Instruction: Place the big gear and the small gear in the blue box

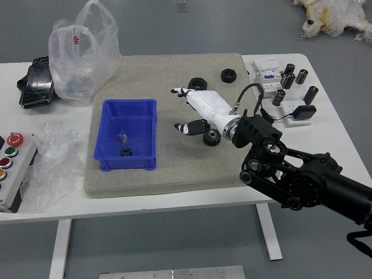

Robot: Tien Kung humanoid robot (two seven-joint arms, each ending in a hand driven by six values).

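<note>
My right hand [176,109] is over the mat, right of the blue box [104,131], with its white-covered fingers spread apart from the dark thumb and nothing between them. The small black gear [126,151] lies on the box floor near its front wall, beside a clear crumpled piece. A larger toothed black gear [211,138] rests on the mat just below the palm, partly covered by the hand. My left arm is out of view.
Two black rings, one [197,84] behind the fingers and another [229,75] farther right, lie on the mat [145,70]. Plastic bags [84,58] and a button panel [17,168] stand left. Black cylinders [289,80] and white devices [268,78] are at the right.
</note>
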